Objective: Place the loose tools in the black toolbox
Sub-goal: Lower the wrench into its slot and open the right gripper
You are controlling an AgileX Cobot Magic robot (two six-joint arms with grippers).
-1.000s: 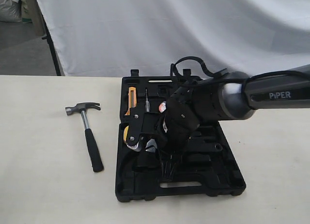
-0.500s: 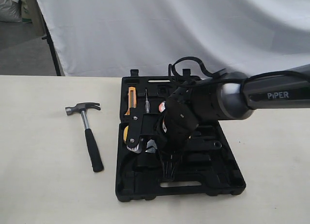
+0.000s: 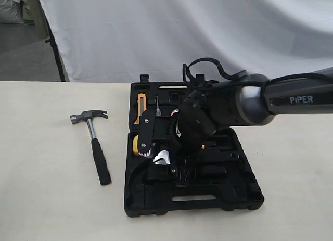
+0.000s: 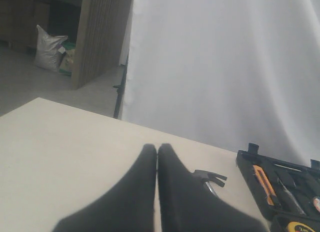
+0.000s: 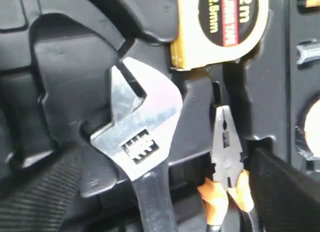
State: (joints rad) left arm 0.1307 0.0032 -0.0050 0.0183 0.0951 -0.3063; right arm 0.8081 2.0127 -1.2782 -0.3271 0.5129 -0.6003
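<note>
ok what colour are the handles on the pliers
Orange handles on the pliers, shown best in the right wrist view.

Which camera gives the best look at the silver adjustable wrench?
The right wrist view: the adjustable wrench fills the picture, its head and thumbwheel clear, lying in the black toolbox. The exterior view shows only its silver head peeking out from under the arm. The left wrist view does not show it.

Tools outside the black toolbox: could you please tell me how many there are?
1: the black-handled steel claw hammer on the beige table, left of the black plastic toolbox. The arm may hide others.
</note>
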